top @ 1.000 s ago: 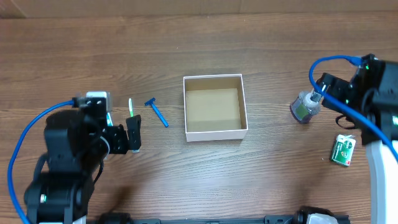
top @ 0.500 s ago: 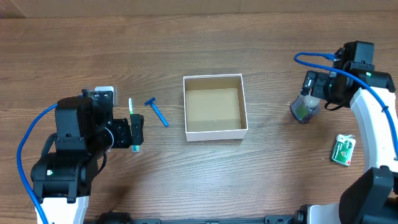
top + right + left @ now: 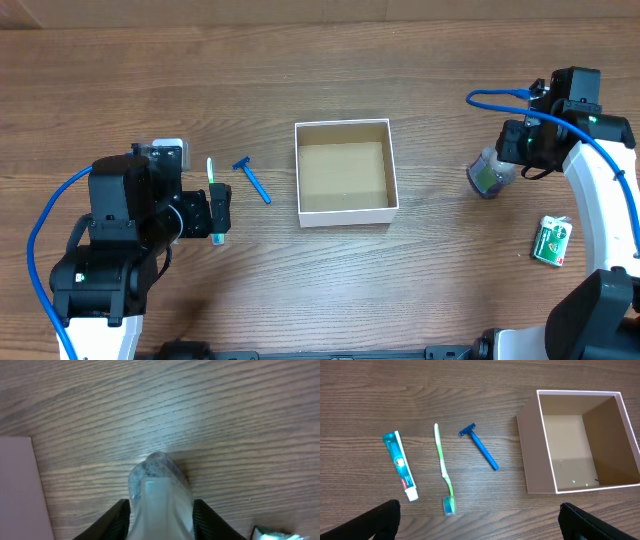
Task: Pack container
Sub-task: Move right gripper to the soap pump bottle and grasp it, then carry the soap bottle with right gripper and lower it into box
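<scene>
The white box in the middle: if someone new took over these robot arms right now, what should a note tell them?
Left hand: open, holding nothing, hovering by the toothbrush.
Right hand: fingers on either side of the clear bottle; whether it grips is unclear.
Container: mid-table, empty.
To its left lie the toothpaste, toothbrush and razor; to its right, the bottle and a green packet.
Done: nothing packed. Left: all of it.

No legible text; toothpaste tube point(image 3: 400, 465) and green packet point(image 3: 551, 242) printing too small.
</scene>
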